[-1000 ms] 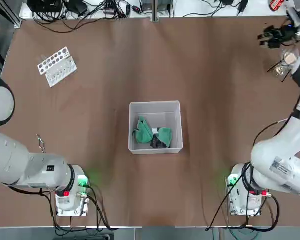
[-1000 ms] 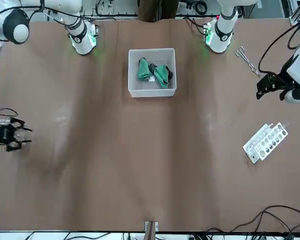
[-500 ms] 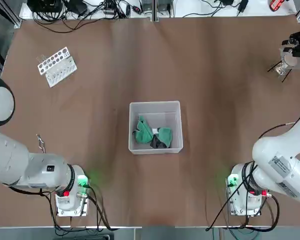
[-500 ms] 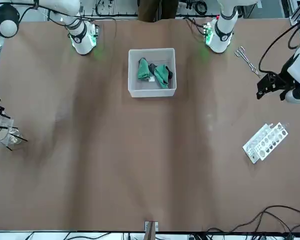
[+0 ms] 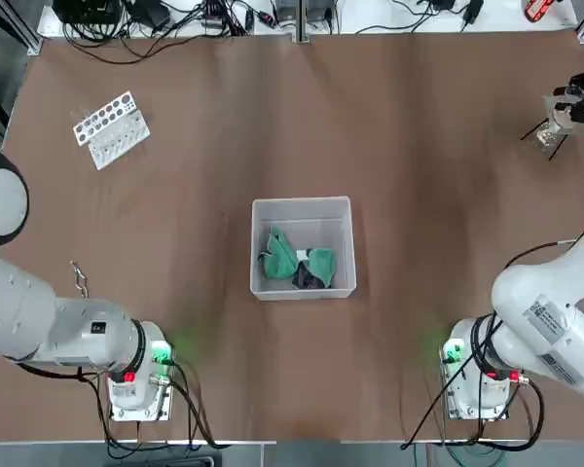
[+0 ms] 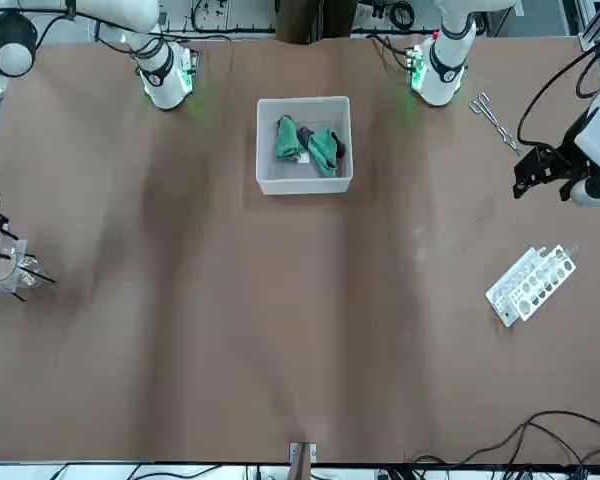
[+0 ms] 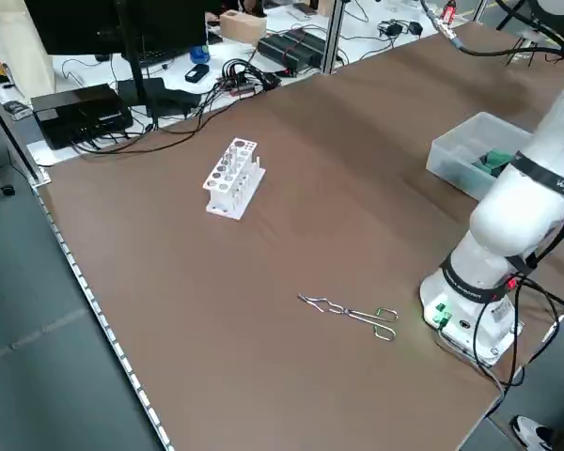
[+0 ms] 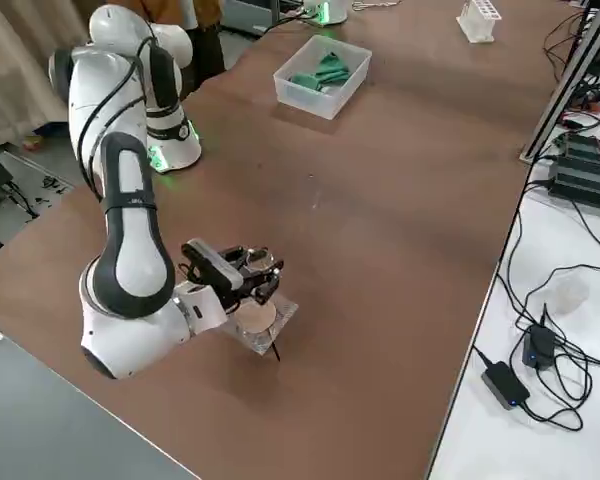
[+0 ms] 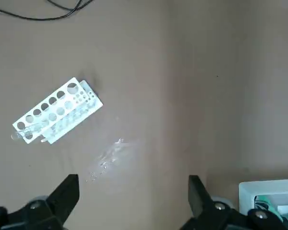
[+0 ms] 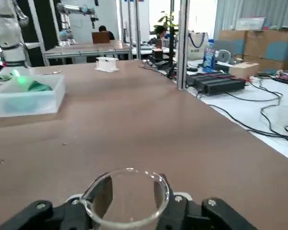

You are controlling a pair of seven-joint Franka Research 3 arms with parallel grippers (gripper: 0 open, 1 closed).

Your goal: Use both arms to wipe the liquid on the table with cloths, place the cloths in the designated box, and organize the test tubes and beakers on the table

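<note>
The box (image 5: pixel 303 208) sits in the middle of the bench (image 5: pixel 419 146), between the two arm bases. The cloths (image 5: pixel 294 261) lie in the box. The rack (image 5: pixel 111 128) lies far out on the robot's left side. The tongs (image 7: pixel 350 313) lie on the bench near the left arm's base. The beaker (image 8: pixel 252 318) is held up in the air far out at the bench's right edge, well apart from the box. The right tool (image 8: pixel 248 270) is around the beaker. The left tool (image 6: pixel 540 170) is up above the bench, near the rack.

The right hand (image 10: pixel 127 213) grips a clear glass beaker (image 10: pixel 126 195) above the brown table (image 10: pixel 149 124).
</note>
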